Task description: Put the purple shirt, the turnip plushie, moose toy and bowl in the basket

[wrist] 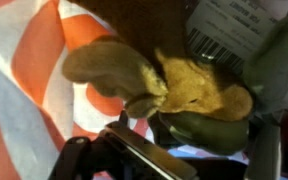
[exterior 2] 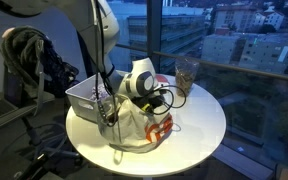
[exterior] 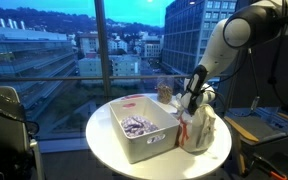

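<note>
A white basket (exterior: 156, 140) stands on the round white table (exterior: 214, 158), with the purple shirt (exterior: 136, 125) lying in it. The basket also shows in an exterior view (exterior 2: 82, 97). My gripper (exterior: 191, 104) reaches down onto a white cloth bag with an orange pattern beside the basket. In the wrist view the brown and tan moose toy (wrist: 189, 85) lies on orange-and-white fabric (wrist: 34, 70), over a dark green curved thing (wrist: 199, 130), perhaps the bowl. My gripper (wrist: 169, 150) is open, with its fingers on either side of the moose toy.
A brownish upright object (exterior: 164, 91) stands at the back of the table near the window and shows in both exterior views (exterior 2: 187, 72). A dark chair (exterior: 4, 115) stands beside the table. A paper barcode tag (wrist: 224, 35) hangs by the moose toy.
</note>
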Robot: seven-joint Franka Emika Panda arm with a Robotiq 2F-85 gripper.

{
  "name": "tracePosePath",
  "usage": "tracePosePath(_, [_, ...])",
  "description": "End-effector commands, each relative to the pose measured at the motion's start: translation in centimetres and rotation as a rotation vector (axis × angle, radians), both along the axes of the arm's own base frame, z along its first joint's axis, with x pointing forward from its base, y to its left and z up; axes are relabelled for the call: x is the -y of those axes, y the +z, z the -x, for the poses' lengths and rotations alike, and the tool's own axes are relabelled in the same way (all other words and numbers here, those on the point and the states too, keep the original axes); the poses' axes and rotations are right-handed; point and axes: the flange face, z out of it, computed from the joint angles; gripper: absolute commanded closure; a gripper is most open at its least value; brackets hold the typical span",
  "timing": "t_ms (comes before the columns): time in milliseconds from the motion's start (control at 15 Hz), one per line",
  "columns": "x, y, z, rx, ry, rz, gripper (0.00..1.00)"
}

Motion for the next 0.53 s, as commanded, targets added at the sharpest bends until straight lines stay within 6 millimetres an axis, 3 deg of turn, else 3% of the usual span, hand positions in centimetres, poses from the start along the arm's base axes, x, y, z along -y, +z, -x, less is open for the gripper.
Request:
tracePosePath(0, [0.8,-1.6,-0.5,-0.037,-0.017,0.026,0.25])
tracePosePath(133, [0.7,-1.2,-0.6,-0.039,-0.018,0.026,0.32])
tracePosePath(467, [0.0,-0.6,-0.4,-0.055,-0.024,-0.008,0.71])
